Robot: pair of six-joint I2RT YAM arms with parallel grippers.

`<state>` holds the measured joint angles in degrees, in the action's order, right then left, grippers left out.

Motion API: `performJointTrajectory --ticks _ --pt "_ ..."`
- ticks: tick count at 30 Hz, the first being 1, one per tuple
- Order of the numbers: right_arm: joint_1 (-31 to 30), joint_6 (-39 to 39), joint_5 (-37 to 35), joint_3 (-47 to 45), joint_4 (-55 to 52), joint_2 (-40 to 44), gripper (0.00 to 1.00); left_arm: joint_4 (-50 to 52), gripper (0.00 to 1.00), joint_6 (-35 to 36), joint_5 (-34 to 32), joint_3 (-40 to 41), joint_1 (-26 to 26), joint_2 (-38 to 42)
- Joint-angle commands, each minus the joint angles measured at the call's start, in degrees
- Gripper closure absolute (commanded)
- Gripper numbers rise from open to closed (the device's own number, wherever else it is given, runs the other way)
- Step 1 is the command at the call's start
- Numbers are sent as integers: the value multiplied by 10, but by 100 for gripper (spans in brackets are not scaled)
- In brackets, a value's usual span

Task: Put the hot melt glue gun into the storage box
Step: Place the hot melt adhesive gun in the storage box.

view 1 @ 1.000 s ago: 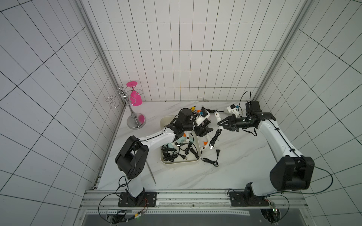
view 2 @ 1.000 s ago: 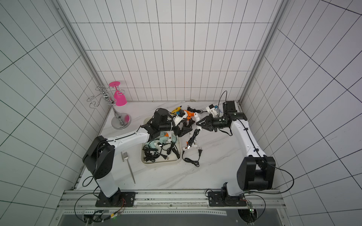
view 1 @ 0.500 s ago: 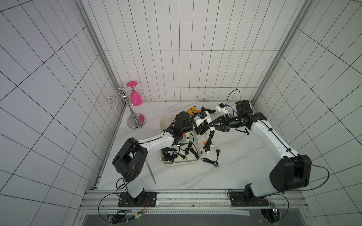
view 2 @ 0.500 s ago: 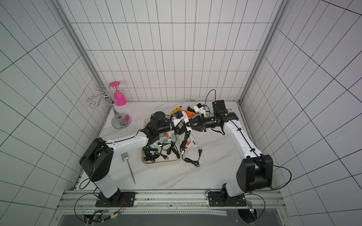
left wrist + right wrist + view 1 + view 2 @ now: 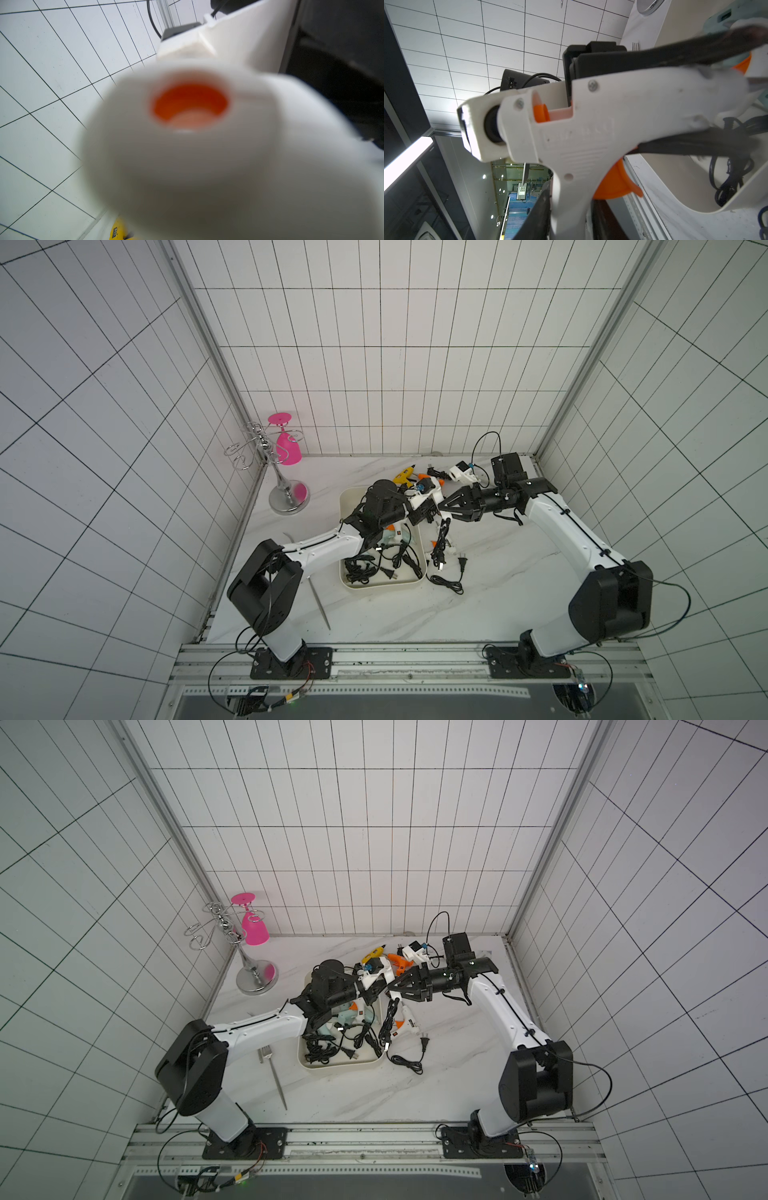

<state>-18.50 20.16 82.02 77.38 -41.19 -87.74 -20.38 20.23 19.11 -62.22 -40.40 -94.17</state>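
Note:
A white hot melt glue gun [image 5: 430, 494] [image 5: 382, 974] with an orange trigger hangs in the air over the far right corner of the cream storage box [image 5: 382, 587] [image 5: 345, 1067]. My left gripper [image 5: 424, 514] [image 5: 374, 992] is shut on its barrel; in the right wrist view its black fingers [image 5: 675, 52] clamp the glue gun [image 5: 612, 116] from both sides. My right gripper [image 5: 444, 509] [image 5: 571, 199] straddles the handle, open, with a thin gap on one side. The left wrist view shows only the blurred rear of the glue gun [image 5: 187, 155].
The box holds a teal glue gun [image 5: 390, 536] and tangled black cords. Yellow [image 5: 404, 476], orange and white glue guns lie at the back. Another white gun [image 5: 405, 1021] and cords [image 5: 446, 580] lie right of the box. A fork [image 5: 320, 601] and a glass rack [image 5: 286, 448] stand left.
My right arm carried the glue gun leftward to my left gripper. The left jaws closed on its barrel, and the right jaws widened around the handle.

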Motion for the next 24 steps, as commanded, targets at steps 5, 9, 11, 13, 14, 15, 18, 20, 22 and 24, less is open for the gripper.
performJointTrajectory --ticks 5,9,11,13,14,15,18,20,22,24 --pt "118 31 -74 28 80 54 47 220 86 75 -40 -25 8 114" --pt "202 101 -161 -47 173 100 43 385 86 125 -128 -61 26 146" --pt "220 104 -207 -76 174 102 42 448 86 155 -184 -66 29 153" --pt "226 109 -236 -104 172 97 42 488 86 177 -235 -64 34 155" --pt "226 110 -248 -118 171 93 42 507 86 186 -266 -62 39 151" --pt "226 112 -252 -130 173 87 42 522 86 193 -293 -61 45 146" --pt "226 122 -261 -168 194 76 42 528 86 220 -369 -42 55 137" --pt "226 115 -266 -185 200 73 42 506 86 240 -394 -20 58 140" --pt "225 99 -267 -199 200 71 42 489 86 258 -415 1 59 143" --pt "225 87 -279 -214 200 70 42 472 86 280 -434 25 59 146"
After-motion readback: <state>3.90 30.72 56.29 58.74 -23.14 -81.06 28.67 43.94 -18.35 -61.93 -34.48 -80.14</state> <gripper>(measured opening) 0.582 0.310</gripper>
